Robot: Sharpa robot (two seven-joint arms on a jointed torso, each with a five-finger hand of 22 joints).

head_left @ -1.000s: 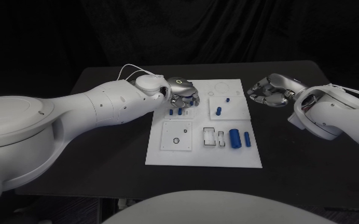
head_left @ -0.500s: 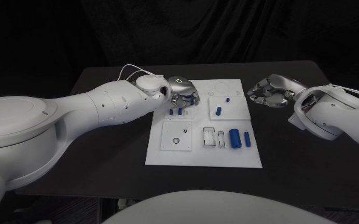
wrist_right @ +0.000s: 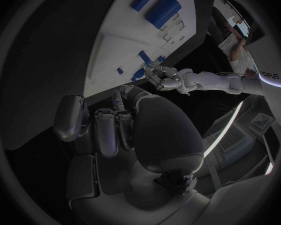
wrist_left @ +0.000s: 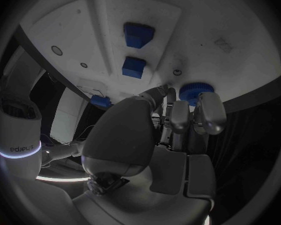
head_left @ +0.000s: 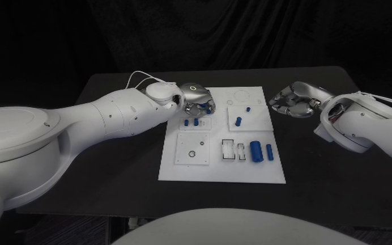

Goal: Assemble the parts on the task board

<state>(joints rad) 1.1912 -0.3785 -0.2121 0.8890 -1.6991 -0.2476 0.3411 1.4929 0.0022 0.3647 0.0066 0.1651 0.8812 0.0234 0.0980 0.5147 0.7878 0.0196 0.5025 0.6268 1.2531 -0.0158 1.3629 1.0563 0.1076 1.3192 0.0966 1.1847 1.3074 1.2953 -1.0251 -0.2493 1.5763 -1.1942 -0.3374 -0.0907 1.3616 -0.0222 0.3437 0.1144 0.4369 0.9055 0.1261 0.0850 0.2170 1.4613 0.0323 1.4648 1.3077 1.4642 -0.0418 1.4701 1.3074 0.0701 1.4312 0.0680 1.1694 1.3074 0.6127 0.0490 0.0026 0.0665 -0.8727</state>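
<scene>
The white task board (head_left: 225, 168) lies in the middle of the black table. My left hand (head_left: 196, 97) hovers over its far left corner, and its fingertips (wrist_left: 206, 110) pinch a round blue ridged part (wrist_left: 192, 91). Two small blue pieces (head_left: 191, 123) stand in the board just in front of that hand, also seen as two small blue pieces (wrist_left: 136, 50). Off the board's right edge, above the table, my right hand (head_left: 294, 100) has its fingers curled in on nothing. The right wrist view shows the board (wrist_right: 125, 45) and my left hand (wrist_right: 160, 78) beyond it.
A blue peg (head_left: 238, 122) and a tiny blue piece (head_left: 249, 109) sit in the far right panel. A thick blue cylinder (head_left: 256, 151), a thin blue cylinder (head_left: 270, 152), white blocks (head_left: 229, 150) and a small ring (head_left: 192, 154) lie on the near half.
My left hand has hardly moved, but its fingers have closed a little. The right hand has stayed where it was.
</scene>
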